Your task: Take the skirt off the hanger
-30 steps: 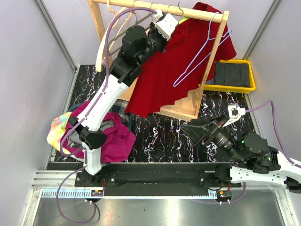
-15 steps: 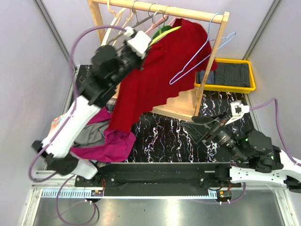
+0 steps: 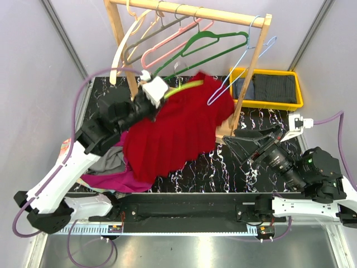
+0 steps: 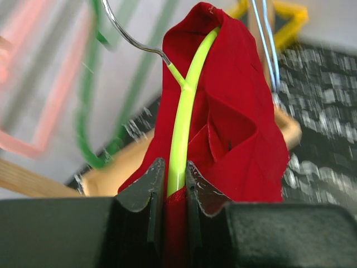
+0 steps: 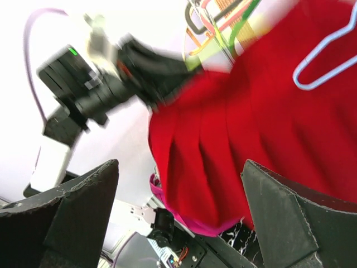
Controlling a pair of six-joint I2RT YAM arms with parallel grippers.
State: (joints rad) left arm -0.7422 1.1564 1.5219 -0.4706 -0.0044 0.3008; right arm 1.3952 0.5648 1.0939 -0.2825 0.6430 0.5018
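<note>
The red pleated skirt hangs on a lime-green hanger, off the rail and high over the table's left-centre. My left gripper is shut on the hanger's arm and the skirt's waistband. In the left wrist view the green hanger bar runs up from between the black fingers, with the skirt draped over it and its metal hook above. My right gripper stands open at the table's right, facing the skirt, apart from it, nothing between its fingers.
A wooden rack at the back carries several empty hangers, among them green, pink and lilac. A yellow bin with dark cloth sits back right. A pile of clothes, magenta and grey, lies front left.
My left arm has swung down and to the left, carrying the skirt on its lime hanger off the rail but still high over the table. The right gripper has shifted slightly right, still open.
</note>
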